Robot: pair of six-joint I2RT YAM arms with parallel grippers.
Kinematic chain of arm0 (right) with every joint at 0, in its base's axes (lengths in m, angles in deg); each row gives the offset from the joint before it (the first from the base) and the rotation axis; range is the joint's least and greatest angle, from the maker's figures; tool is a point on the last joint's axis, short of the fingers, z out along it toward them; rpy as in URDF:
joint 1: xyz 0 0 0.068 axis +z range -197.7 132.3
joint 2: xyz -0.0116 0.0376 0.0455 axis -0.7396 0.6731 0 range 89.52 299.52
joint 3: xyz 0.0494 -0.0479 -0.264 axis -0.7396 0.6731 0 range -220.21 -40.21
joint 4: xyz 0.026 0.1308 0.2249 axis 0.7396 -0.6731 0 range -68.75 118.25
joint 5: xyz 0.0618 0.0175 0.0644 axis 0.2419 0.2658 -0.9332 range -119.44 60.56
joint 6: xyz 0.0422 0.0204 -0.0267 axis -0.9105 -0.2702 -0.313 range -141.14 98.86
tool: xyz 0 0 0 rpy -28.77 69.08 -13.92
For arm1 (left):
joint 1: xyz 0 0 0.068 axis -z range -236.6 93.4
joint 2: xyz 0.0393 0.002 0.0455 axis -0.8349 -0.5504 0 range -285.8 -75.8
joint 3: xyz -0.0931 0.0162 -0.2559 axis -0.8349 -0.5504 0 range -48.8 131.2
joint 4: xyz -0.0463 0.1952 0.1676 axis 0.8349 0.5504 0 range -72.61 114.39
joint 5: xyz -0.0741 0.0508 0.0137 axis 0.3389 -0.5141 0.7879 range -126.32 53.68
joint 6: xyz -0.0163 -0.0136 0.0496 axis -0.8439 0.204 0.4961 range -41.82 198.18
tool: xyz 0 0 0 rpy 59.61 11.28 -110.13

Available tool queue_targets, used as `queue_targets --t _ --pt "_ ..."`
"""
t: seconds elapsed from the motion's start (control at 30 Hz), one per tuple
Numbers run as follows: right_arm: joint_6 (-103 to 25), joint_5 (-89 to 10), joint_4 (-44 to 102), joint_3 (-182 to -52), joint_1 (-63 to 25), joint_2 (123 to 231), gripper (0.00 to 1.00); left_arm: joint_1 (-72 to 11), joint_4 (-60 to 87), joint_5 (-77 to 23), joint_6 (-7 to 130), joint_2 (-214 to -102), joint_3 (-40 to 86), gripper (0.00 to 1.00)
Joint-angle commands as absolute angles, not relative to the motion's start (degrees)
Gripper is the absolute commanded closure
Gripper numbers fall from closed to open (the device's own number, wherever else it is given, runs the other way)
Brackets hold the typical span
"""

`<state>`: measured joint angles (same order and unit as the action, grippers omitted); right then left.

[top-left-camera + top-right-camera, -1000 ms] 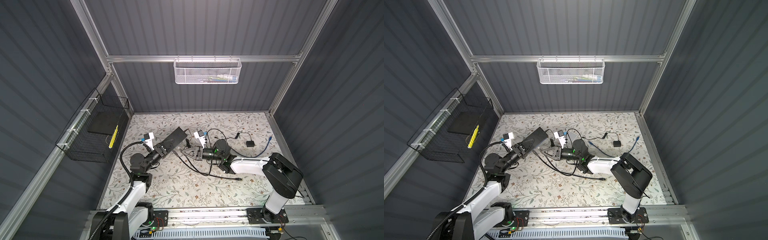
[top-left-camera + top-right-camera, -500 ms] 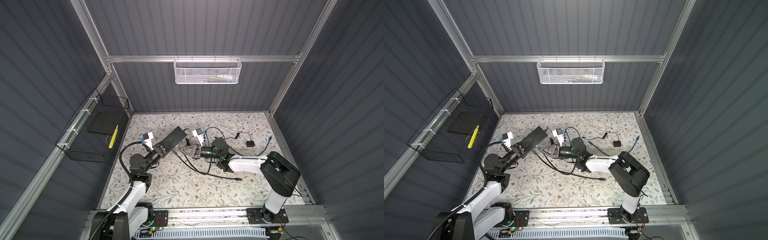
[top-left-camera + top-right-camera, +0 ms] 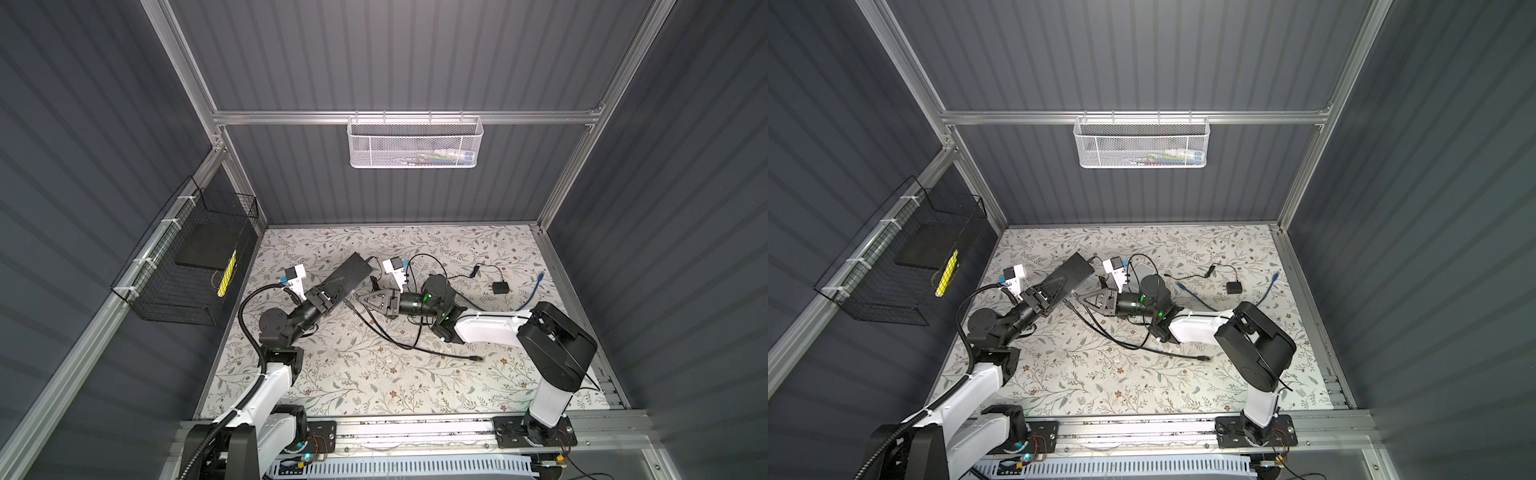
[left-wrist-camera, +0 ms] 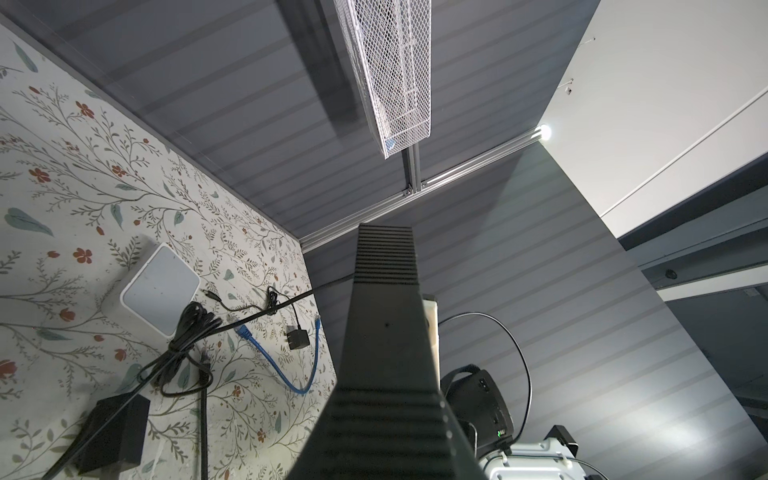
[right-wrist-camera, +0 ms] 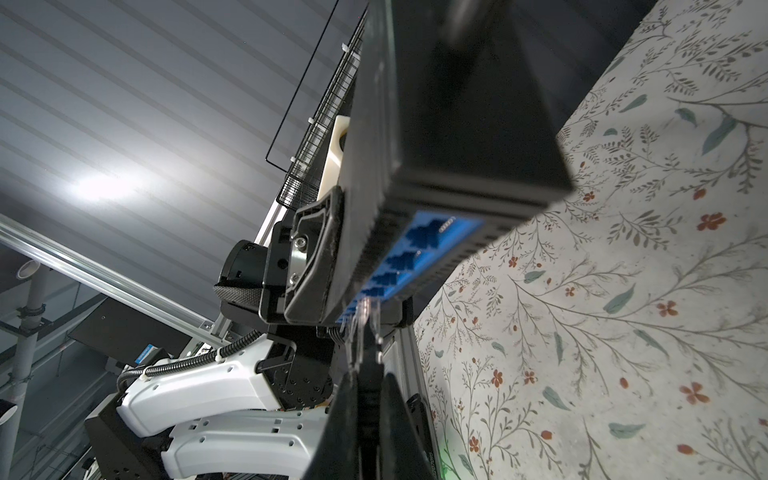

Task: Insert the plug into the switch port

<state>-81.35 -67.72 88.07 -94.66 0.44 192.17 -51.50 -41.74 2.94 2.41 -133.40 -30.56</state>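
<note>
Clamping the switch (image 3: 347, 276) above the desk (image 3: 374, 374) in the left pincer (image 3: 334, 287), blue port row (image 5: 415, 253) facing the right pincer (image 5: 369, 374), pinched tight on the clear plug (image 5: 365, 318), long axis aimed at the ports, tip just at their face.

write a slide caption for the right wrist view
Right claw holds the clear plug, its tip at the blue port row of the black switch.

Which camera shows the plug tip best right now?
Right wrist: the clear plug is close up, at the blue ports of the switch. Both top views show it only as a speck; the left wrist view misses it.
</note>
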Motion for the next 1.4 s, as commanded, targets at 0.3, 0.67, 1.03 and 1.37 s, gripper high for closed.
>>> queue_targets --t 0.3,0.67,1.03,1.37 --pt "-82.0 -69.5 85.8 -101.5 -0.7 193.1 1.00 -51.4 -47.8 8.2 0.3 -132.6 -30.8 1.00" --pt "-78.8 -70.2 82.1 -112.2 -0.4 197.3 1.00 -49.2 -45.0 12.5 0.6 -134.3 -28.8 1.00" --pt "-74.3 -69.3 78.7 -114.7 -2.2 194.8 1.00 -47.4 -21.4 18.3 14.0 -131.3 -25.7 1.00" --pt "-76.2 -66.6 83.4 -114.6 -3.0 194.3 1.00 -46.9 -13.5 18.5 19.0 -129.8 -24.6 1.00"
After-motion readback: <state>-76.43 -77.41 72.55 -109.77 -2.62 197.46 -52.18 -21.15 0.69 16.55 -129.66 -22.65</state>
